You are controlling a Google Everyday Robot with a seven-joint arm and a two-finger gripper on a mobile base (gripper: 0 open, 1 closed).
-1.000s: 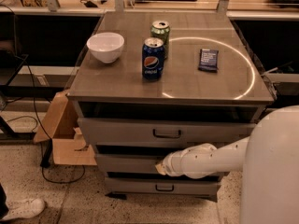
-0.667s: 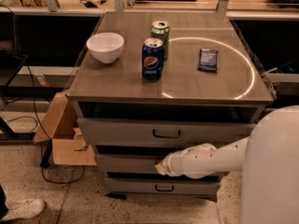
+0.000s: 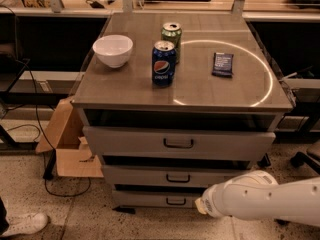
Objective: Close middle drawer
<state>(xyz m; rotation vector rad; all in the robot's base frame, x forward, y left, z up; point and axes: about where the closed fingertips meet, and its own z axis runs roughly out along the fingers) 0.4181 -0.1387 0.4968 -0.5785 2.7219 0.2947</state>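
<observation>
The middle drawer [image 3: 135, 176] is the low grey front panel with a small dark loop handle [image 3: 178, 178], second from the top in the grey metal cabinet. Its front stands about in line with the taller top drawer front [image 3: 125, 142] and the lowest drawer front [image 3: 145, 199]. A dark gap shows above it, and the tray inside is hidden. My white arm comes in from the lower right. My gripper [image 3: 200, 204] is at its tip, in front of the lowest drawer's right part, right of the middle drawer's handle and off it.
On the cabinet top [image 3: 125, 89] stand a white bowl [image 3: 113, 50], a blue Pepsi can [image 3: 163, 63], a green can [image 3: 171, 35] and a dark snack packet [image 3: 222, 64]. An open cardboard box [image 3: 67, 144] and cables lie on the floor at the left. A shoe [image 3: 22, 223] is at the lower left.
My arm's tip was at the middle drawer's handle. It has drawn back up and to the right, and is now in front of the lowest drawer.
</observation>
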